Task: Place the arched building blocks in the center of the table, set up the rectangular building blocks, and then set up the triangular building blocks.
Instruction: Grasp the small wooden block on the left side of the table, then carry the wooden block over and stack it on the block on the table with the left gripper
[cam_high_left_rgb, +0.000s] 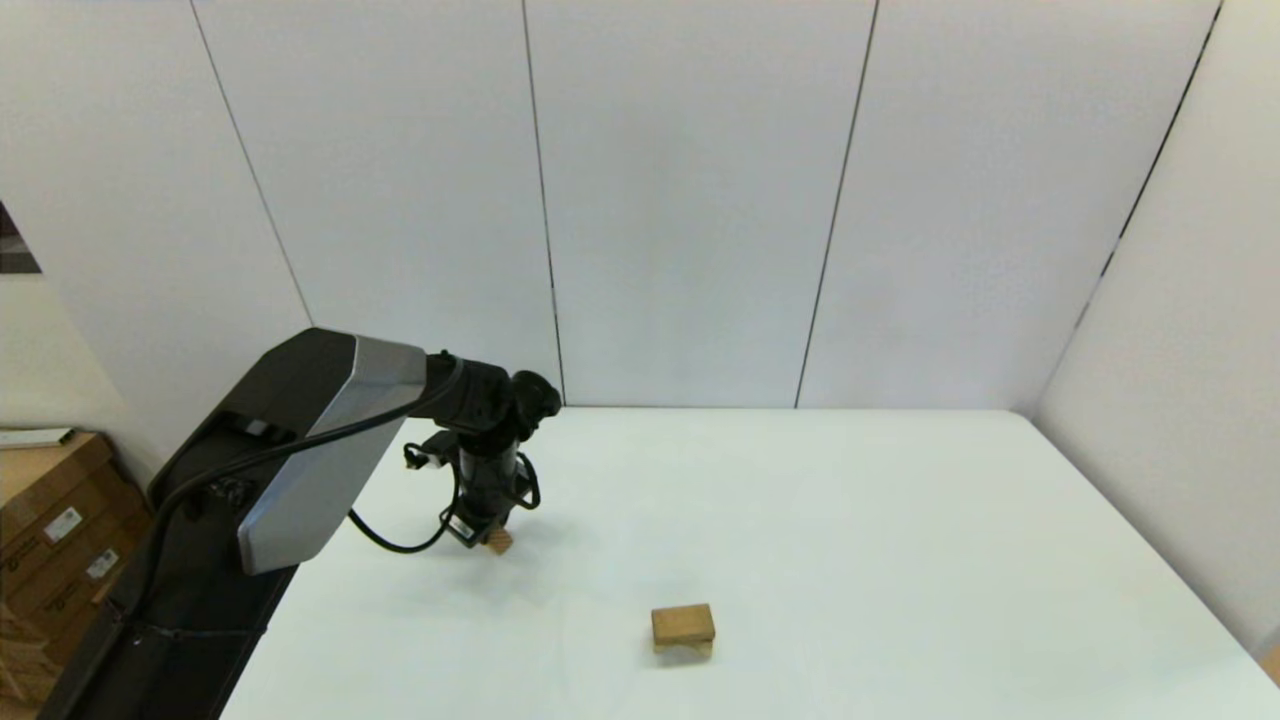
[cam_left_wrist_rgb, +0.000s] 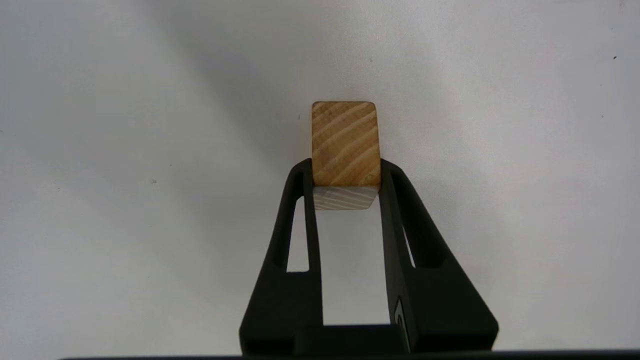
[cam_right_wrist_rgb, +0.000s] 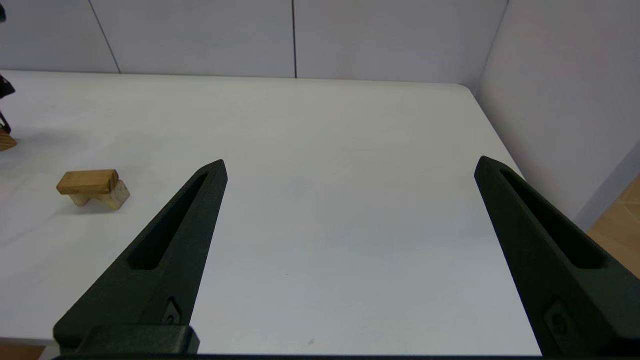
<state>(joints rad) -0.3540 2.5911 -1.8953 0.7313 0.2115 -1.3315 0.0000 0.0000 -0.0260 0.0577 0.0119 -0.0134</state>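
My left gripper (cam_high_left_rgb: 492, 535) reaches down to the left part of the table (cam_high_left_rgb: 900, 520) and is shut on the triangular block (cam_left_wrist_rgb: 345, 142), a small tan wedge with grain stripes (cam_high_left_rgb: 499, 542). The wedge sits at the table surface; I cannot tell whether it rests on it. Near the table's front middle stands the arched block (cam_high_left_rgb: 684, 648), its hollow facing down (cam_right_wrist_rgb: 107, 196). The rectangular block (cam_high_left_rgb: 683, 622), a flat tan slab, lies across its top (cam_right_wrist_rgb: 87, 181). My right gripper (cam_right_wrist_rgb: 351, 161) is open and holds nothing, high over the table's right side, out of the head view.
White wall panels close off the table at the back and right. Cardboard boxes (cam_high_left_rgb: 50, 520) stand on the floor left of the table. The table's rounded far right corner (cam_right_wrist_rgb: 465, 87) shows in the right wrist view.
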